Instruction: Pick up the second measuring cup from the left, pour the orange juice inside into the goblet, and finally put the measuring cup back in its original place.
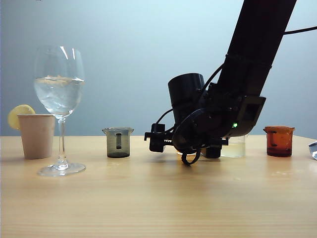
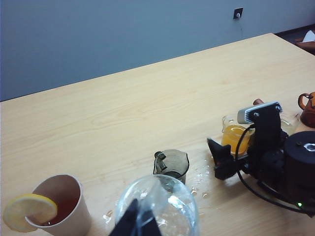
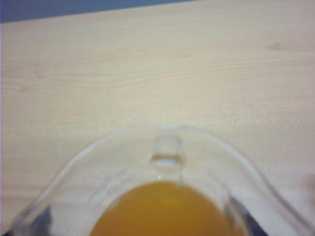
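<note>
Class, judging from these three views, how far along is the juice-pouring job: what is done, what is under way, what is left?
Done: nothing poured; the orange juice sits in the measuring cup, standing on the table. Under way: the right gripper, jaws open, is beside it. Left: grasping, pouring into the goblet, returning. The left gripper hovers over the goblet.

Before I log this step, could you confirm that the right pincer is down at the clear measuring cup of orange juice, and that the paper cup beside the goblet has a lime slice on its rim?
Nearly. The right pincer is at the clear measuring cup of orange juice, but the paper cup beside the goblet carries a yellow lemon slice, not lime. The left wrist view shows it best.
</note>
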Tool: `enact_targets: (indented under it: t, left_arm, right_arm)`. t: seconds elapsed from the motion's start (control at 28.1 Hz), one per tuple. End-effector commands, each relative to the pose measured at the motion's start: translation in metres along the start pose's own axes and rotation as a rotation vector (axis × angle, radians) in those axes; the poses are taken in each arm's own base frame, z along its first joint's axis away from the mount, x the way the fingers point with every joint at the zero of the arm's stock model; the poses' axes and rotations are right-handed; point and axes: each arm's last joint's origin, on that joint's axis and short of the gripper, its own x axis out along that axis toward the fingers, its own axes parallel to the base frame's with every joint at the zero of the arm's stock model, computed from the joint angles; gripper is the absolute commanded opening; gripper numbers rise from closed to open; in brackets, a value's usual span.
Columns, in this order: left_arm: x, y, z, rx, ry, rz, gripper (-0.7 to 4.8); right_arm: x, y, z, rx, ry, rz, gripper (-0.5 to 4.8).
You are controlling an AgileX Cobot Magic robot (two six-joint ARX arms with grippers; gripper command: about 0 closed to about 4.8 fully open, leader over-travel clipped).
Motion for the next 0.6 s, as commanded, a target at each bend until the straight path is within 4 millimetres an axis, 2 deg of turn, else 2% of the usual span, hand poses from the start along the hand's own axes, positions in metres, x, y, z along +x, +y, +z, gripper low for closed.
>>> enact_targets:
  t: [0.04,0.36,0.5,0.57,0.6]
  left_arm:
    - [-0.0012,0.0001,0.0028,0.001,-0.018,0.001,-0.05]
    - [-0.0012,0.0001,0.0028,0.001,-0.018,0.001,-0.05]
    - [-0.0012,0.0001,0.0028,0.001,-0.018,0.001,-0.05]
    - [-0.0012,0.0001,0.0028,0.001,-0.018,0.001,-0.05]
    - [-0.0012,0.0001,0.0028,0.001,-0.018,0.001,-0.05]
  right_arm:
    - [0.0043,0.0006,0.0004,-0.017,-0.006,-0.002,4.79]
    - [0.0083,-0.0027,0.0006,-0.024,0.008,-0.016,4.79]
    - [0.0087,-0.0026,-0.0001,-0.032,0.021,-0.018,2.45]
    - [0.0088,-0.0021,0.0000,-0.031,0.023,-0.004,1.94]
    - [0.0089,-0.0018,0.0004,-0.030,0.022,0.001,1.94]
